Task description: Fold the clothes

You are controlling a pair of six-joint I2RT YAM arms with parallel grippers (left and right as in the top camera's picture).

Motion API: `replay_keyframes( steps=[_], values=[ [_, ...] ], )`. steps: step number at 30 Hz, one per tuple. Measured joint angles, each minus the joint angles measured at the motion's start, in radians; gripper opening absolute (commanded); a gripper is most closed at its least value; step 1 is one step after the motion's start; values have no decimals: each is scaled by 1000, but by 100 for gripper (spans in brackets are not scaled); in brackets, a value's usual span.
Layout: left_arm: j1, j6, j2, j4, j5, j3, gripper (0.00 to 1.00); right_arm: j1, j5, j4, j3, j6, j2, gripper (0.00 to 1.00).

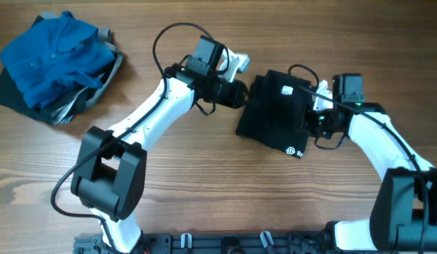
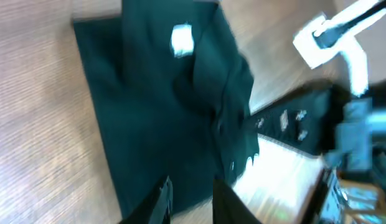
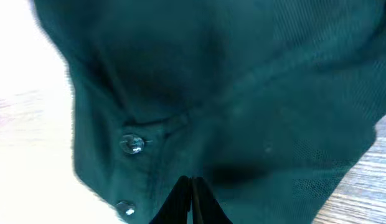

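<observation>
The clothes (image 1: 273, 113) are a black garment folded into a compact block right of the table's middle, with a white neck tag (image 1: 287, 89) on top and a small white logo (image 1: 294, 149) at the near corner. My left gripper (image 1: 241, 92) hovers at its left edge. In the left wrist view its fingers (image 2: 165, 200) stand a little apart over the garment's (image 2: 155, 106) near edge, and nothing is gripped. My right gripper (image 1: 316, 120) is over the right edge. Its tips (image 3: 192, 182) are pressed together above the fabric (image 3: 243, 93), beside two snaps (image 3: 131, 144), and no cloth shows between them.
A bright blue collared shirt (image 1: 49, 56) lies heaped on a grey cloth (image 1: 102, 88) at the back left corner. The right arm's white and black links (image 2: 342, 118) cross the right side of the left wrist view, close to the garment.
</observation>
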Motion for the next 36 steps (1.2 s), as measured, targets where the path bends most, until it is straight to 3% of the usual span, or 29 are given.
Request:
replay_keyframes(
  steps=[5, 11, 15, 16, 18, 22, 26, 30, 36],
  values=[
    [-38, 0, 174, 251, -4, 0, 14, 2, 13, 13, -12, 41, 76, 5],
    [-20, -53, 286, 457, -95, -4, 28, 2, 13, 13, -12, 53, 77, 5],
    [54, -91, 257, 358, -90, 48, 32, 2, 8, 4, -12, 52, 76, 8],
    [79, -94, 207, 279, -61, 57, 30, 2, 0, -6, -13, 51, 62, 8],
    [85, -100, 112, 163, 4, 75, 15, 2, -11, -27, -20, 53, -10, 5],
    [1, -106, 75, 42, 87, 79, 15, 2, -5, -25, -20, 89, -147, 4],
    [-100, -113, 186, 33, 100, 58, 12, 2, 87, 22, -20, 77, -85, 4],
    [-109, -247, 283, 37, 12, 54, 13, 2, 116, 71, -20, 69, 75, 5],
    [-75, -426, 280, 53, -48, 56, 19, 2, 118, 45, -20, 38, 59, 4]
  ],
)
